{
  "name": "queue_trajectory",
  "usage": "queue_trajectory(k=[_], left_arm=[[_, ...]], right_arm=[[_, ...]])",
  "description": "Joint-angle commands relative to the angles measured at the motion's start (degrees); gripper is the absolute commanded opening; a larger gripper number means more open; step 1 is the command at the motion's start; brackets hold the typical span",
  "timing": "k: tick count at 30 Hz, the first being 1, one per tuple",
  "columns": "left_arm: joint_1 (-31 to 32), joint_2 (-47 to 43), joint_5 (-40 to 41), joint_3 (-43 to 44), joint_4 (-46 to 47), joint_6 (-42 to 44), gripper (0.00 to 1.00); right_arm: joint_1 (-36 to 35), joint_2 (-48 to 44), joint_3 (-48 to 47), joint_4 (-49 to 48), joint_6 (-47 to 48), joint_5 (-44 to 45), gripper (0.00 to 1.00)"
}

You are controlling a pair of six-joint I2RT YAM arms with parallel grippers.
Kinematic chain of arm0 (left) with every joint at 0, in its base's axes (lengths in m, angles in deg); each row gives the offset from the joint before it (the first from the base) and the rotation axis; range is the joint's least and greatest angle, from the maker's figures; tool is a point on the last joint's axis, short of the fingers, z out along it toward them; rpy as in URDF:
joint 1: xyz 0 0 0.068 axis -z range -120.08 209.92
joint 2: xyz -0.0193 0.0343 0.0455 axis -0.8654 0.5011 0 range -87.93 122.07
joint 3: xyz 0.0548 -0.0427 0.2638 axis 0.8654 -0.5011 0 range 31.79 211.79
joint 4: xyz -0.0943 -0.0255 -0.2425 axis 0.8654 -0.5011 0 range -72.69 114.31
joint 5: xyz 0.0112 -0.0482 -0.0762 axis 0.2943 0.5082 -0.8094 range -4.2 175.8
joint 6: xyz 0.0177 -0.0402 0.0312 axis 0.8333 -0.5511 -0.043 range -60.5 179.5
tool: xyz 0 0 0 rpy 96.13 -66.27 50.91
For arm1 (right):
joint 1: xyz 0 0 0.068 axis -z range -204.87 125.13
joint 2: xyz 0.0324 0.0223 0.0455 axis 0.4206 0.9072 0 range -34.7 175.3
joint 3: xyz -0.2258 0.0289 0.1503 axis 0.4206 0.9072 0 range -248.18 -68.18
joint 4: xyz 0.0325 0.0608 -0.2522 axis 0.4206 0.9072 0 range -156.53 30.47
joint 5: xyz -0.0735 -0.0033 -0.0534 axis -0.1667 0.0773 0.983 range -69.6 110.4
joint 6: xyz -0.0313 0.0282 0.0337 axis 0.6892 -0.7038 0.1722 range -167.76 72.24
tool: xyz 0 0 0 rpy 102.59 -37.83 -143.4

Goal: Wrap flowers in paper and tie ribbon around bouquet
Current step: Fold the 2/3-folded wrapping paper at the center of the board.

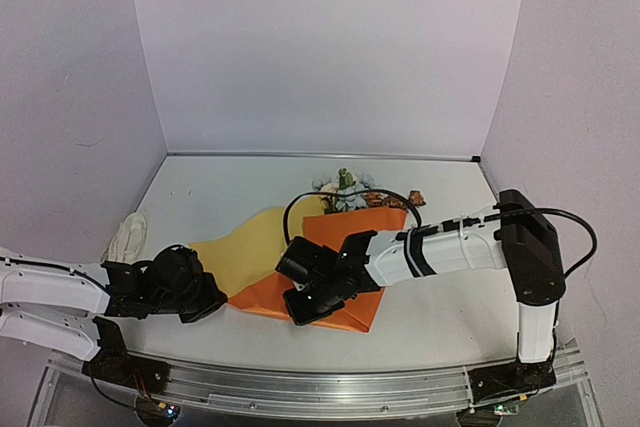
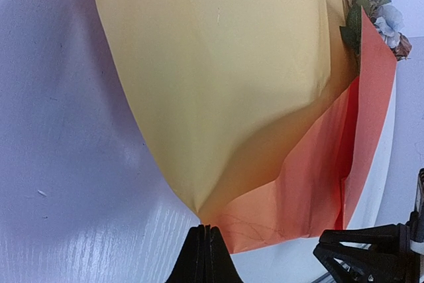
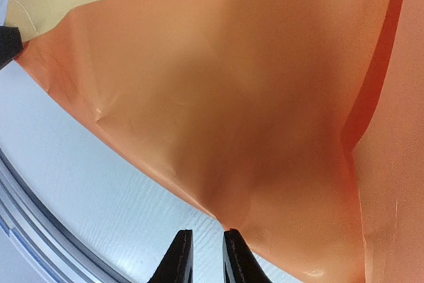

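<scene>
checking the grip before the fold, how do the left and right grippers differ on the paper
The left gripper has its fingers shut on a corner of the paper; the right gripper shows a narrow gap between its fingers. The left pinches where yellow and orange faces meet; the right sits at an orange edge, no paper visibly between them. Both work the paper's near side.

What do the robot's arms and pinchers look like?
Both arms, the left arm and right arm, have white shells with black joints. A thin black cable loops by the right one. The left gripper and right gripper each have two flat black fingers.
</scene>
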Motion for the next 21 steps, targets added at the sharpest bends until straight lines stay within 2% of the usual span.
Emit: queue_trajectory(k=[1,7,14,21], left_arm=[[0.2,-1.4,0.9,1.1,-0.9,1.1,0.00],[0.2,-1.6,1.0,1.1,-1.0,1.2,0.00],[0.2,-1.8,1.3,2.1,-1.6,2.0,0.00],[0.2,-3.9,0.4,4.9,2.3,9.7,0.00]], right_arm=[[-0.3,0.8,-1.2,-1.4,-3.0,0.4,0.12],[-0.3,4.0,-3.0,-1.4,-3.0,0.7,0.06],[-0.4,7.6,-4.0,-1.4,-3.7,0.0,0.04],[-0.3,7.5,-3.3,-1.3,-4.6,0.4,0.04]])
